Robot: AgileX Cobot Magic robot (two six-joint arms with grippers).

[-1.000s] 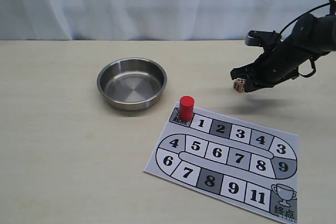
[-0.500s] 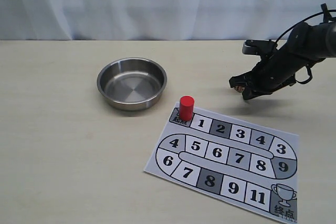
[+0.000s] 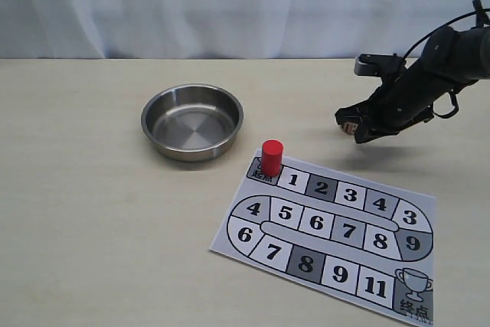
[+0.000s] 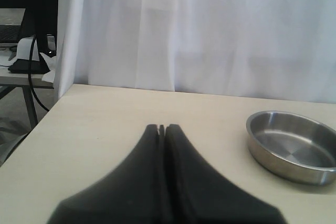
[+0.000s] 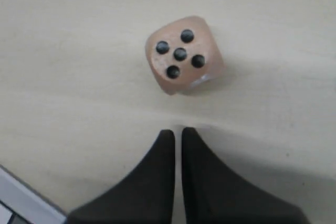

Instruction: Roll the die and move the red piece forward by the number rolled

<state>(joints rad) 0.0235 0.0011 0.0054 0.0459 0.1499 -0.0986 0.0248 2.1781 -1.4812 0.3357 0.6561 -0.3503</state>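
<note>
1. The die (image 5: 182, 56) lies free on the bare table (image 3: 92, 227), on the right, just beyond the far edge of the board (image 3: 223, 244) and right of the steel bowl (image 3: 191, 151). In the right wrist view, the face turned to the camera shows five pips.
2. The right gripper (image 5: 177, 132) hangs just over the die. Its jaws are drawn almost together, with only a thin slit between them. Nothing is held, and the die sits just past the tips.
3. The left gripper (image 4: 163, 128) has its fingers pressed together and is empty. You cannot see it in the exterior view.
4. The red piece (image 3: 272, 157) stands upright on the dark start square at the board's far left corner, well apart from the die.
5. Step in hand: the roll looks finished and the count comes next. Confirm that five is the top face, since the wrist camera looks down at a slant.
6. Next move: you need opened jaws brought over the red piece, then a grasp by its sides. Five squares along would put it on the "3" at the right bend.
7. Legible writing: 1, 2, 3, 4, 3, 9; then 8, 7, 6, 5, 4; then 6, 7, 8, 9, 11. A trophy sits over "终点" at the near right. The start characters are partly hidden.
</note>
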